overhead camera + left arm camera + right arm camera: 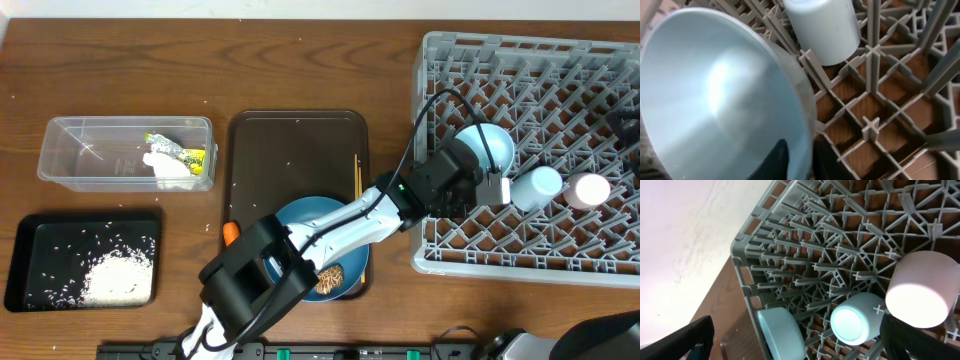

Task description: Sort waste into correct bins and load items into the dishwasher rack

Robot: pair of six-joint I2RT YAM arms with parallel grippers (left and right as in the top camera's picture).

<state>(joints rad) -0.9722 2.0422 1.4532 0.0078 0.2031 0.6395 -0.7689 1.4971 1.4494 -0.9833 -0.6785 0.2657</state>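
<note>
- The left pincer (pixel 800 161) is clamped on the rim of the bowl (pixel 715 100), one finger inside and one outside.
- The bowl stands tilted on edge in the rack (pixel 875 100), near the middle of its left side.
- The right pincer (pixel 799 330) hangs with its fingers wide apart, holding nothing.
- One bowl: it looks stiff, smooth and probably brittle. The rim is the sound place to hold it, and it may slip if the grip is shallow.
- Two cups lie in the rack just beside the bowl: the blue cup (pixel 535 188), then the pink cup (pixel 588 190).
- One plate (pixel 300 225) waits on the brown tray (pixel 295 140). It is likely heavy and slick, so take it by the rim.
- One brown lump (pixel 330 277) sits on the plate, probably soft.
- The chopsticks (pixel 357 175) lie beside the plate. They are thin and light, and I cannot tell how many there are.
- One carrot (pixel 231 232) lies at the brown tray's left edge.
- There are two bins. The tub (pixel 90 140) holds one wrapper (pixel 185 152) and one tissue (pixel 170 170), and the black tray (pixel 40 240) holds rice (pixel 115 275).
</note>
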